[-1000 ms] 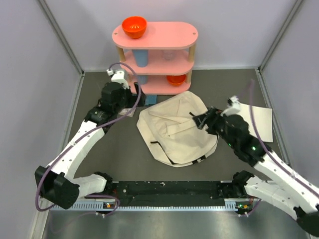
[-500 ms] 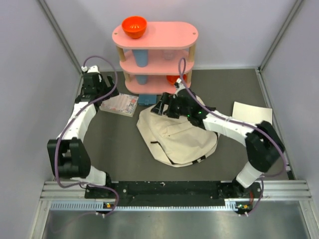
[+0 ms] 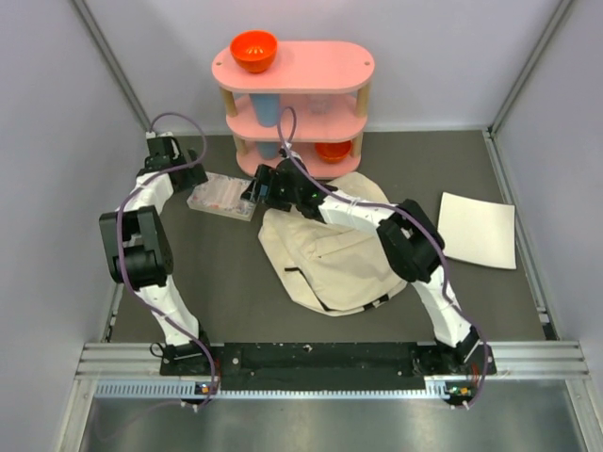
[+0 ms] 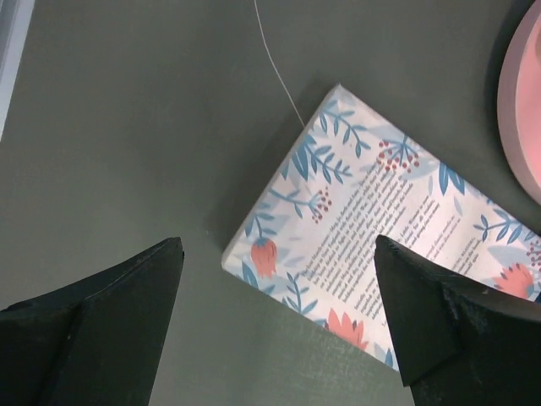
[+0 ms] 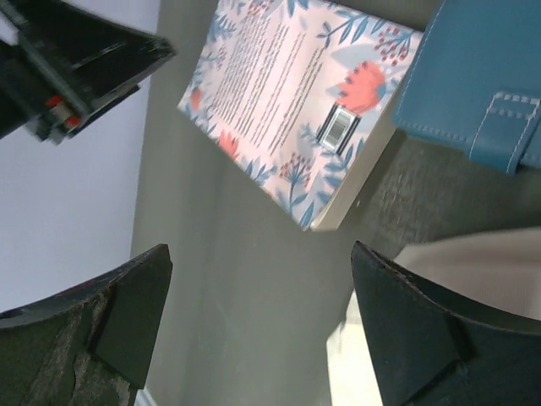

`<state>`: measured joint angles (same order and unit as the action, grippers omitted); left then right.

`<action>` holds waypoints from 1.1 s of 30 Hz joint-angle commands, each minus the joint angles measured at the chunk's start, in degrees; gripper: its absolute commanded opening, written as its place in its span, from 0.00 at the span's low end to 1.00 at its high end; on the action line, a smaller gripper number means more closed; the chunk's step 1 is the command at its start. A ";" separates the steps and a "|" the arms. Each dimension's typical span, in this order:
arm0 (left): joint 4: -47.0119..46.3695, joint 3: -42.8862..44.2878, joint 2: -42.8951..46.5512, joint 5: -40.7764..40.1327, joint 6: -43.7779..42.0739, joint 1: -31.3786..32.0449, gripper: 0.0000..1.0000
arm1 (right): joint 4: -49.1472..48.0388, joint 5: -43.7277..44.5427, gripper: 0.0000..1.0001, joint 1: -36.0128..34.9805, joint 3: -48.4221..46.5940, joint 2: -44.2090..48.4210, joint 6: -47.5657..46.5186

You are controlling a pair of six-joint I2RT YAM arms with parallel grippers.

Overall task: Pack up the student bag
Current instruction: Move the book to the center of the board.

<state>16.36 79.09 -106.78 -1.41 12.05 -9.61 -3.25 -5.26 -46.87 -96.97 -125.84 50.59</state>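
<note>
Student bag (image 3: 334,250) is lying slumped on the dark table (image 3: 217,273), slightly toward 3 o'clock from centre, cream canvas creased. Right arm is reaching across the bag's 11 o'clock edge. Right gripper (image 5: 260,247) is hovering over bare table beside a floral-cover paperback (image 5: 296,93), jaws standing wide, gripping nothing. A blue stitched case (image 5: 473,68) is resting against the book's corner, at 11 o'clock from the bag. Left gripper (image 4: 277,241) is hanging over the book's opposite end, at 10 o'clock on the table, jaws spread wide and holding nothing. Pink three-tier shelf (image 3: 294,68) is standing at 12 o'clock, carrying an orange bowl (image 3: 253,50) on top. A white sheet (image 3: 479,229) is lying at 3 o'clock, apart from the bag.
</note>
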 commanded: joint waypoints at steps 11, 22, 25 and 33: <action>-2.91 5.29 -7.82 22.49 0.78 -6.48 0.96 | 8.34 3.06 0.79 -0.50 -22.56 -17.86 3.03; -5.02 -4.97 -3.62 30.32 8.76 -6.39 0.62 | 8.87 -8.97 0.47 -0.50 -24.23 -18.92 0.93; -5.29 -10.25 0.25 28.92 10.53 -6.39 0.55 | 9.92 -11.88 0.41 -0.59 -23.97 -17.95 -0.92; -3.27 -23.52 15.71 22.17 12.73 -6.30 0.52 | 11.24 -20.31 0.39 -2.96 -19.41 -13.12 -5.23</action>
<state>9.32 60.25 -99.07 19.53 21.21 -17.74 8.27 -16.36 -45.56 -118.39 -143.72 48.05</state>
